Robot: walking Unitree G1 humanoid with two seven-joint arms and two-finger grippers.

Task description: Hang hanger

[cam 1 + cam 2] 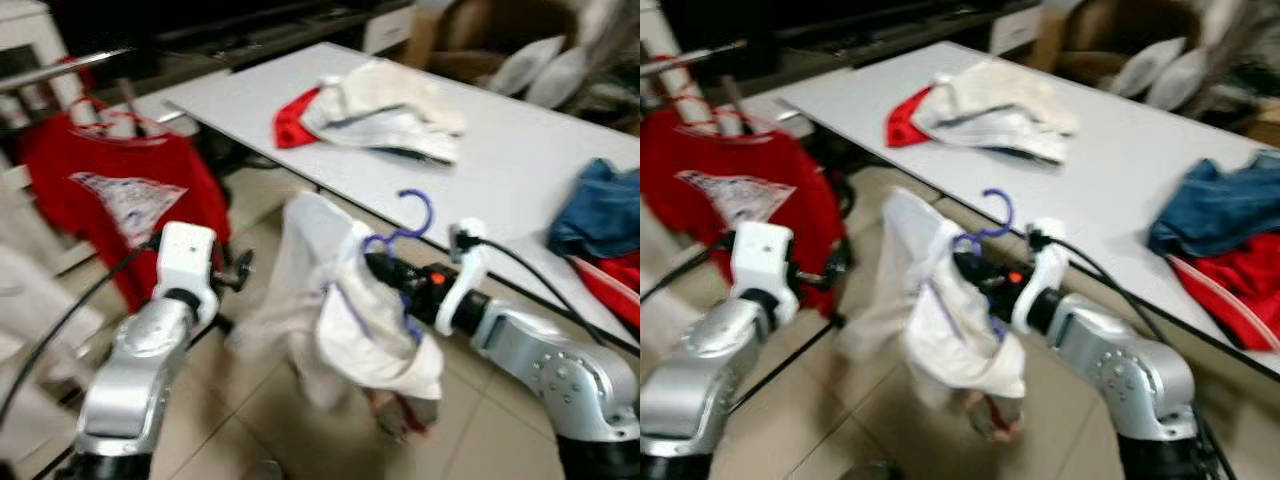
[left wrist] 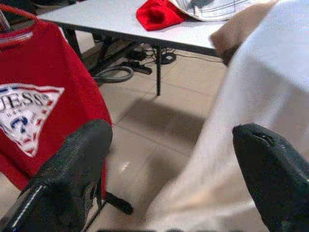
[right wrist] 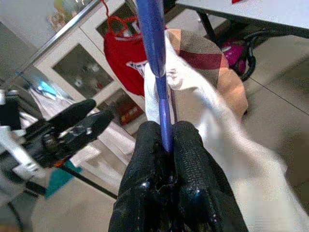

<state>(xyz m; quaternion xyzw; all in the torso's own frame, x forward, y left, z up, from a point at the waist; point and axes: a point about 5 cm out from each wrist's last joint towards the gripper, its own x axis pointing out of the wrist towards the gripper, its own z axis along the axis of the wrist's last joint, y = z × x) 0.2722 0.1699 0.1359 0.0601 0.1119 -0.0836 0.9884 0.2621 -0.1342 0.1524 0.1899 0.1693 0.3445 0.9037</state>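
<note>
The right gripper (image 3: 166, 140) is clamped on the shaft of a blue hanger (image 1: 405, 232), both black fingers (image 3: 145, 159) pressed flat against it. The hanger is held in the air in front of the white surface (image 1: 520, 150), hook uppermost, and carries a white garment (image 1: 340, 300) that drapes down over the tiled floor (image 1: 250, 400). In the right wrist view a tan and red checked lining (image 3: 203, 63) shows inside the garment. The left gripper (image 2: 169, 164) is raised beside the garment with its fingers spread wide and nothing between them; the white cloth hangs just in front of one finger. To the robot's left a red T-shirt (image 1: 120, 200) hangs on a red hanger (image 1: 100, 115) from a metal rail (image 1: 60, 68). The shirt bears a triangular print reading "GUESS", partly cut off in the left wrist view, with "U.S.A." beneath it and a large question mark. On the surface lie a pile of white, grey-striped and red clothes (image 1: 370, 115) and, toward the robot's right, a blue garment (image 1: 600, 205) on top of a red one (image 1: 610, 280). Both eye views are slightly blurred.
</note>
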